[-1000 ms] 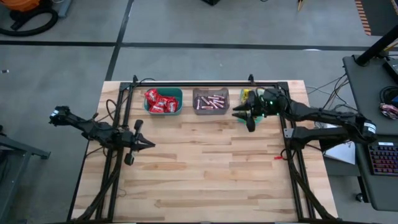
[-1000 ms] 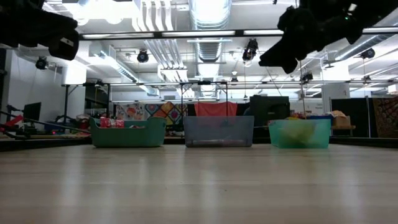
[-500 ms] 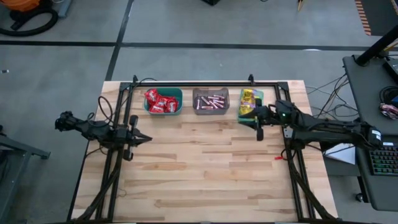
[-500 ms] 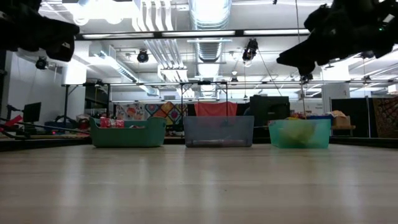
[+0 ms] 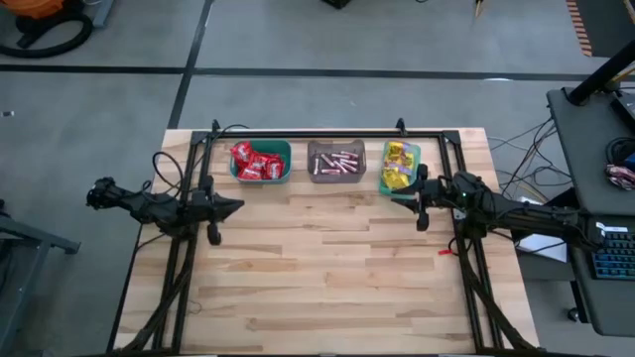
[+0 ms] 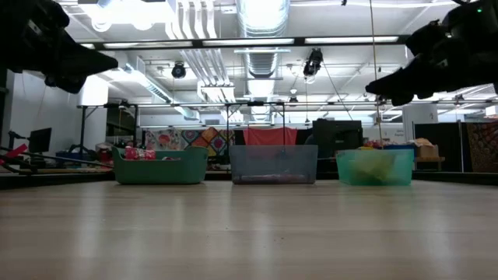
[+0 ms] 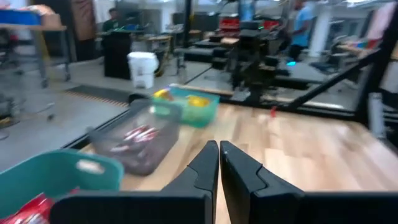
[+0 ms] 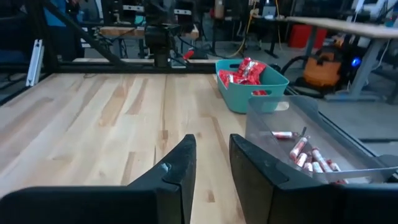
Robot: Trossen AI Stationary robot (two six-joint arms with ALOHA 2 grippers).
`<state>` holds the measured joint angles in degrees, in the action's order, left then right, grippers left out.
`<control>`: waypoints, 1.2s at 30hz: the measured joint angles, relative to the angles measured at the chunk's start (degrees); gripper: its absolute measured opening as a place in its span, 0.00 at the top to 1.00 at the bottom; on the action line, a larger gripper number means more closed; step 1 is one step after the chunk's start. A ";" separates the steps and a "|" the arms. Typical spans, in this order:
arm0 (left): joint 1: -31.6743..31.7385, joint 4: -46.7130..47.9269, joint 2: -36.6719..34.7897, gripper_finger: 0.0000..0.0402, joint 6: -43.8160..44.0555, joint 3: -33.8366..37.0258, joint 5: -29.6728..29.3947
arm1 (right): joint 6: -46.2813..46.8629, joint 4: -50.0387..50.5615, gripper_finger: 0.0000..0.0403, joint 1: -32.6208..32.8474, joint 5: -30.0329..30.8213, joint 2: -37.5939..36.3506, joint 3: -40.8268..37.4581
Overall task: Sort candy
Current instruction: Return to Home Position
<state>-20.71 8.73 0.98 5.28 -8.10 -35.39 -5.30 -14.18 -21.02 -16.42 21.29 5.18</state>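
Candy [image 5: 335, 163], sorted: three lots in three bins on the counter [image 5: 327, 268], far edge.
Red packets [image 5: 256, 162] in teal bin [image 5: 289, 164]; pinkish sticks [image 5: 342, 165] in grey bin [image 5: 322, 149]; yellow packets [image 5: 399, 169] in green bin [image 5: 417, 159] (pieces too heaped to count). Two hands, both empty: right hand [image 5: 399, 199], fingers a little apart, drawn back from above the green bin to just beside it; left hand [image 5: 238, 205], fingers all but closed, shifted slightly farther back.

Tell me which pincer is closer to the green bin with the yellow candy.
Right. The right pincer hangs just in front of the green bin, near its front edge. The left pincer is far off to the other side, in front of the teal bin.
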 joint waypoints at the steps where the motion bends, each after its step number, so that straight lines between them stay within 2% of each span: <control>1: 0.00 0.57 0.16 1.00 0.62 0.00 -0.90 | -0.46 -0.45 0.79 0.00 -0.03 -0.49 -0.74; 6: 0.00 1.49 1.02 1.00 1.47 0.00 -1.43 | -1.42 -6.03 0.81 0.02 -0.69 -2.40 -4.38; 9: 0.00 1.44 1.48 1.00 1.68 0.00 -1.45 | -2.64 -5.56 0.82 0.02 -2.04 -2.54 -4.40; 36: -0.02 1.37 4.14 1.00 1.67 0.00 -1.49 | -4.20 -3.65 0.86 0.00 -1.56 -2.26 -3.97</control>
<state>-20.73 10.11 5.12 6.95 -8.10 -36.88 -9.50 -17.82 -21.02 -17.98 19.03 1.21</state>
